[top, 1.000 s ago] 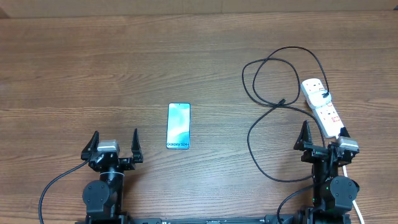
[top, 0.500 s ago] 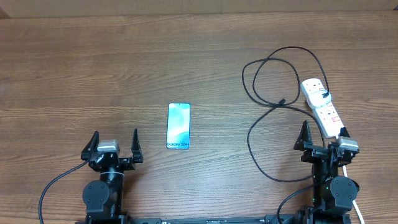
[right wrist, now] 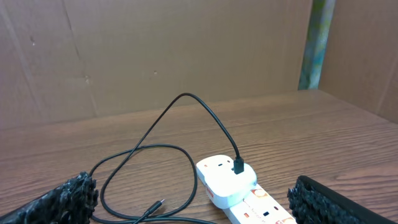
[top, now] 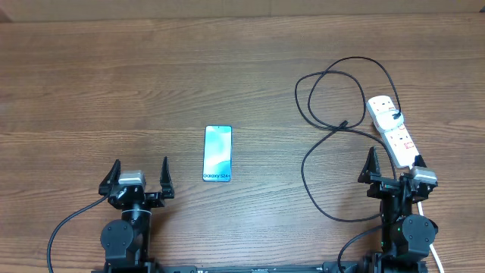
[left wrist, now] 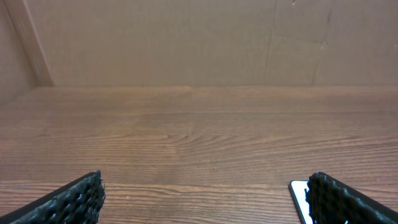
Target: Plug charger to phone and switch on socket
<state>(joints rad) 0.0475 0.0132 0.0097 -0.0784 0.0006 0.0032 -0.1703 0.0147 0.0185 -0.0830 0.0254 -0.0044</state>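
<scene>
both left gripper (top: 141, 163) and right gripper (top: 394, 158) gape empty; pinch the likely limp, light charger (top: 304, 168) behind its connector tip (top: 345, 123), ahead-left of the right.

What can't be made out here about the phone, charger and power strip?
- phone: left wrist view, only a corner shows; bottom edge cuts it off.
- power strip switches: overhead, too small to tell on or off.
- charger connector tip: overhead and right wrist, too small to tell its type.
</scene>
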